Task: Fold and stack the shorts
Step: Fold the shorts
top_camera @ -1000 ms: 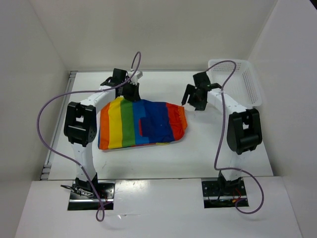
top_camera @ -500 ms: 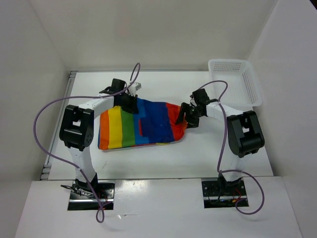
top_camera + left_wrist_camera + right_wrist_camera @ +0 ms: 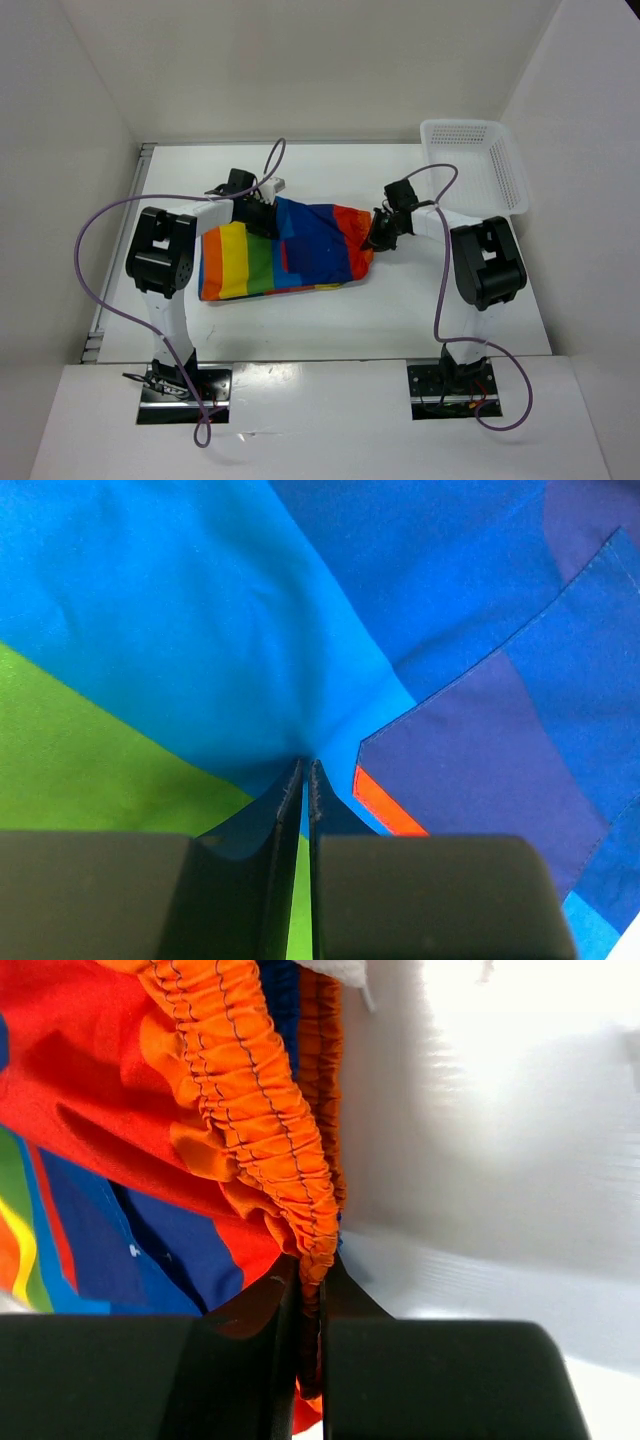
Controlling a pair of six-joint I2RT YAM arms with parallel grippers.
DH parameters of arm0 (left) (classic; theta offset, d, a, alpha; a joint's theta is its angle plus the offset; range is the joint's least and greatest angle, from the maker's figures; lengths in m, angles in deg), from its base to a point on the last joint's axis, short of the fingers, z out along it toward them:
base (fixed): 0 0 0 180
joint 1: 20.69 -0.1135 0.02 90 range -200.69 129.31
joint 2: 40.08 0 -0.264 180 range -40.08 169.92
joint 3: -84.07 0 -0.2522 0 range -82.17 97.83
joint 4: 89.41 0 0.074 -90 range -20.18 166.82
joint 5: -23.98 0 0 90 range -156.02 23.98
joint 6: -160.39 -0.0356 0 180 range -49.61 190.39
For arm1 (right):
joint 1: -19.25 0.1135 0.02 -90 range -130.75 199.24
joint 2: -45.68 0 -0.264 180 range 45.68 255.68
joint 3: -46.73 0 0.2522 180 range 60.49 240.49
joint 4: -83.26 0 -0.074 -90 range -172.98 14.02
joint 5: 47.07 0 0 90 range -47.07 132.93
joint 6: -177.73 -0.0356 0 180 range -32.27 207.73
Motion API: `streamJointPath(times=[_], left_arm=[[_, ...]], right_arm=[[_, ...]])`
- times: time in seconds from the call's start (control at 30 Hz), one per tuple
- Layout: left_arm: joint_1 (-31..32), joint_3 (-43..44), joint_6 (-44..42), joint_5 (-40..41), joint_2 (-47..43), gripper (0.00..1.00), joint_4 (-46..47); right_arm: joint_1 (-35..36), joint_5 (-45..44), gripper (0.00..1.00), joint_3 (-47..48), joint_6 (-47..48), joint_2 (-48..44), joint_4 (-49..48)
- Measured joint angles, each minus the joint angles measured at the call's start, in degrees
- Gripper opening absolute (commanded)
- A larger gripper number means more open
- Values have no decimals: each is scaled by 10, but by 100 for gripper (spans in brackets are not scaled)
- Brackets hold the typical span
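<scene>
Soft cloth shorts [image 3: 285, 250] with wide rainbow stripes and a dark blue patch pocket lie spread on the white tabletop [image 3: 400, 310], nearer its far edge than its near one. The left pincer [image 3: 305, 765] is shut with nothing in it, its tips pressing on the blue cloth beside their patch pocket. The right pincer [image 3: 312, 1260] is clamped on the gathered orange waistband [image 3: 270, 1140] at their right end.

A left grip there may catch only the top layer, though the close view cannot settle that. If so, lifting would peel the layers apart and skew the fold. If the arms pull apart, the stretchy waistband could slip free, dropping that end in a heap.
</scene>
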Motion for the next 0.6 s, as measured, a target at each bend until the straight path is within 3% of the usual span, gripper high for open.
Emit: streamJointPath(times=[0.37, 0.6], left_arm=[[0, 23, 0, -12, 7, 19, -6], [-15, 28, -1, -12, -23, 17, -40]], right_arm=[[6, -202, 0, 37, -6, -57, 93], [9, -309, 0, 114, 9, -121, 181]])
